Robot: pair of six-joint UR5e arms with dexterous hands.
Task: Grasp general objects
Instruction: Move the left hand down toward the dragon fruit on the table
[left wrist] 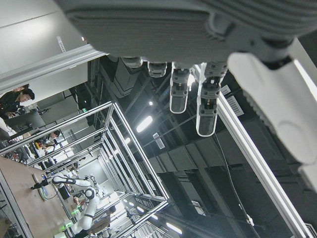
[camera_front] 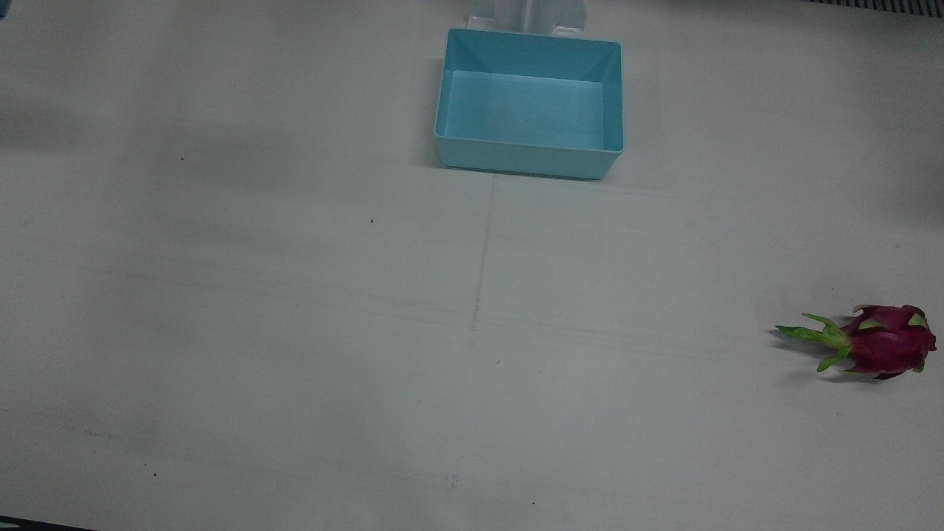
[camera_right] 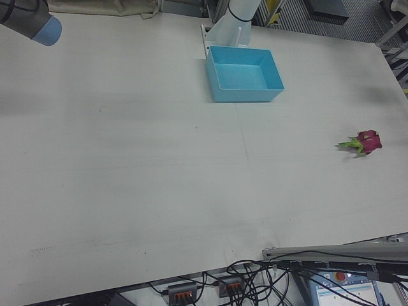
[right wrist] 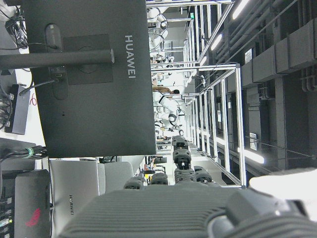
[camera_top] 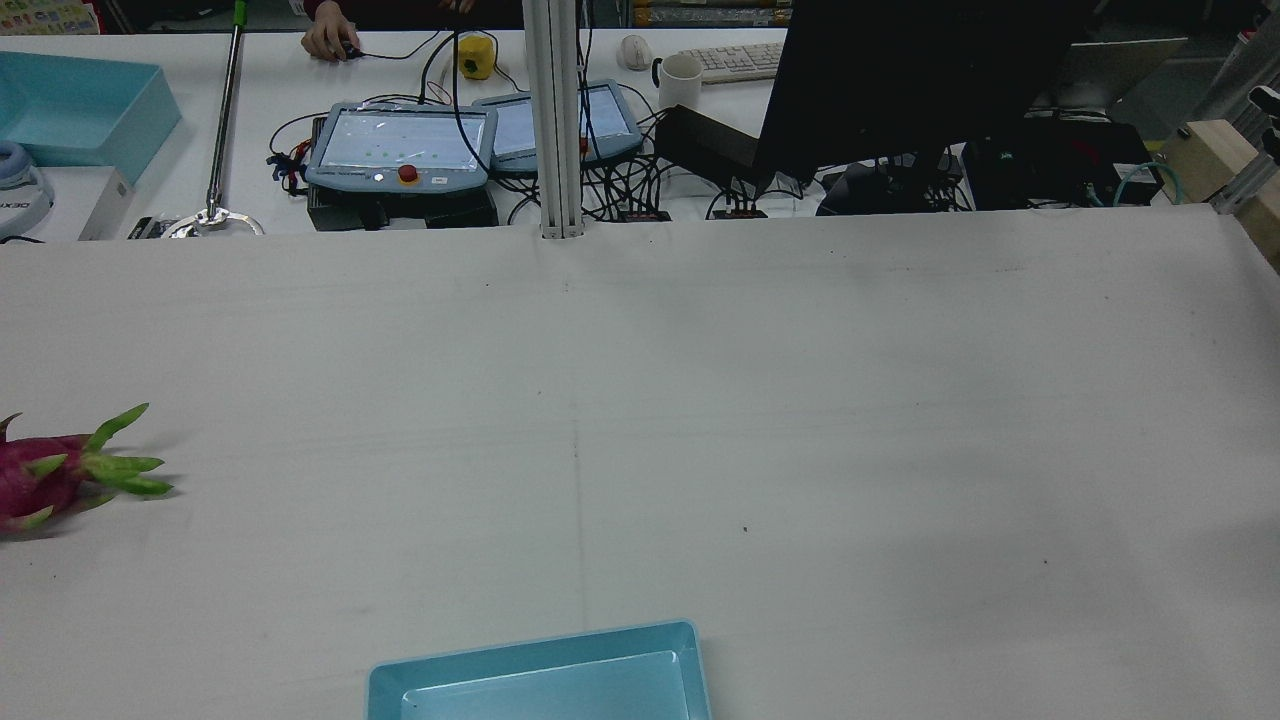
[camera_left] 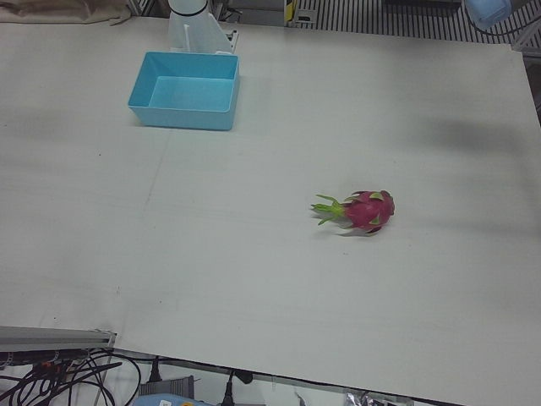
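Observation:
A magenta dragon fruit [camera_front: 885,343] with green leafy tips lies on its side on the white table, on the robot's left half. It also shows in the rear view [camera_top: 35,480], the left-front view [camera_left: 368,210] and the right-front view [camera_right: 368,141]. Neither hand is near it, and no table view shows a hand. My left hand [left wrist: 198,29] appears only in its own view, fingers [left wrist: 178,91] stretched out and apart toward the ceiling, holding nothing. My right hand [right wrist: 173,208] appears only in its own view, fingers [right wrist: 182,157] extended, holding nothing.
An empty light-blue bin [camera_front: 531,158] stands at the robot's edge of the table, in the middle, also in the rear view [camera_top: 530,645]. A blue-capped joint of the right arm [camera_right: 32,22] hangs over the far corner. Monitor, teach pendants and cables lie beyond the operators' edge.

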